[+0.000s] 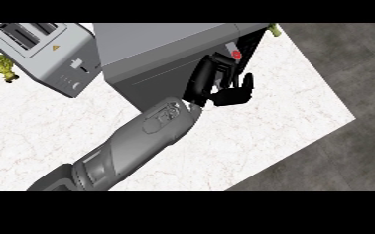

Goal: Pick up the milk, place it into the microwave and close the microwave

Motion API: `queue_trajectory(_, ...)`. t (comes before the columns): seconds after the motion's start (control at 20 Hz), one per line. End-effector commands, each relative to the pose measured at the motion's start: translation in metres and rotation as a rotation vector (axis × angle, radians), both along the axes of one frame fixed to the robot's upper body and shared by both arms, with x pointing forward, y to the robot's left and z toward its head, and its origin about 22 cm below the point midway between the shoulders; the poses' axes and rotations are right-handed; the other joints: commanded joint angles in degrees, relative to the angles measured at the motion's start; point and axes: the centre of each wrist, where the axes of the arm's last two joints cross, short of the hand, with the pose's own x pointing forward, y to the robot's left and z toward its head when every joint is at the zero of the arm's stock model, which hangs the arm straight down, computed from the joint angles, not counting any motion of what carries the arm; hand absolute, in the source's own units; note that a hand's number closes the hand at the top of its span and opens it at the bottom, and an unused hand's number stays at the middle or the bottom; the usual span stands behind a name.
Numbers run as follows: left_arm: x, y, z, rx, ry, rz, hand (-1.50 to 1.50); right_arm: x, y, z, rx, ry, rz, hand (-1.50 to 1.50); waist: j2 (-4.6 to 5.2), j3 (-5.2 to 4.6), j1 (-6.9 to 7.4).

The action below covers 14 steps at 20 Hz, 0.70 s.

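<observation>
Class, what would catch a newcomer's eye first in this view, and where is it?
A grey forearm crosses the white counter from lower left, its black hand at the microwave, top centre. A toaster sits at upper left.

Microwave (157, 54): a grey, box-shaped casing, seen from steeply above. It is set on the white marbled counter (256, 129) toward the far edge and turned at an angle to it. The dark front face is directed toward the view's right, and a pale strip with a red round mark (236, 54) is borne on it. Whether the door is fully shut cannot be told.
</observation>
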Motion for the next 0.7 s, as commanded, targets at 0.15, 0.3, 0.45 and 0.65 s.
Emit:
queue_trajectory(0.15, 0.005, -0.024, 0.021, -0.005, -0.032, -0.024, 1.50, 0.004, -0.005, 0.013, -0.015, -0.011, 0.015, -1.50, 1.00, 0.16, -1.58)
queue_trajectory(0.3, 0.005, -0.024, 0.021, -0.011, -0.030, -0.026, 1.50, 0.006, -0.010, 0.018, 0.002, -0.018, 0.000, -1.50, 0.86, 0.14, -1.01)
queue_trajectory(0.45, 0.004, -0.025, 0.022, -0.016, -0.033, -0.011, 1.50, 0.007, -0.009, 0.019, 0.005, -0.013, 0.014, -1.50, 0.92, 0.17, -1.48)
queue_trajectory(0.65, 0.004, -0.025, 0.021, -0.016, -0.030, -0.004, 1.50, 0.008, -0.012, 0.021, 0.007, -0.011, 0.019, -1.50, 1.09, 0.25, -1.99)
